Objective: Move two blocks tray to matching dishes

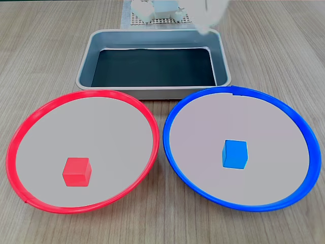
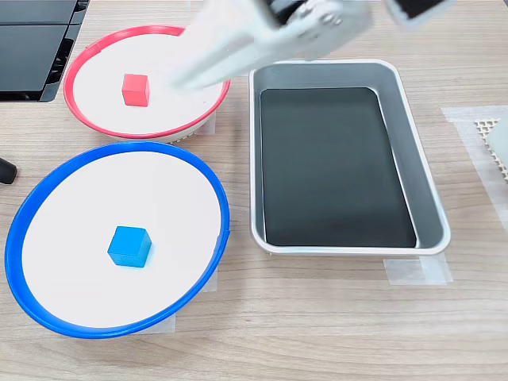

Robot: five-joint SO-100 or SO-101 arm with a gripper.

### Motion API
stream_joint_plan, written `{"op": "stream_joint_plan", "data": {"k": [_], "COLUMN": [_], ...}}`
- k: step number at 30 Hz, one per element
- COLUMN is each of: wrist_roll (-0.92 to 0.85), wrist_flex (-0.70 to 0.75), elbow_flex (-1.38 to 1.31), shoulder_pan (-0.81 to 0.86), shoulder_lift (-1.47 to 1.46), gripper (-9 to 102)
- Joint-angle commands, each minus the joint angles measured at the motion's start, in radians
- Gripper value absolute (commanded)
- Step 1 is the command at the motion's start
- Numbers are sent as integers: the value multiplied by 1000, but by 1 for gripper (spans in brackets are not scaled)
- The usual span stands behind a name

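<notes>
The red block (image 1: 76, 171) lies inside the red-rimmed dish (image 1: 30, 119), and in the other fixed view the red block (image 2: 136, 89) is in the red-rimmed dish (image 2: 87, 52) too. The blue block (image 1: 235, 153) (image 2: 129, 245) rests in the blue-rimmed dish (image 1: 299, 122) (image 2: 32, 206). The grey tray (image 1: 84, 61) (image 2: 429, 206) holds nothing on its dark bottom. My white gripper (image 2: 184, 77) is a motion-blurred streak above the red-rimmed dish's right edge, apart from the red block. Its fingers are too smeared to read.
The arm (image 1: 208, 15) shows as a pale blur behind the tray's far rim, near its base on a mesh mat (image 1: 152, 20). A dark device (image 2: 36, 44) sits at one corner. Tape strips (image 2: 413, 270) hold the tray down. Bare wooden table (image 1: 162, 223) surrounds everything.
</notes>
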Motion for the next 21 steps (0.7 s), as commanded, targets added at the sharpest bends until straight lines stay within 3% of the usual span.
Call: {"op": "stream_joint_plan", "data": {"k": [1, 7, 11, 15, 21], "wrist_roll": [472, 578, 548, 548, 543], "wrist_flex": [-164, 164, 244, 472, 569], "elbow_flex": [242, 676, 805, 807, 807], "shoulder_pan": [75, 133, 170, 198, 206], "shoulder_lift": [272, 825, 980, 1114, 1193], "gripper": [0, 0, 0, 0, 0]}}
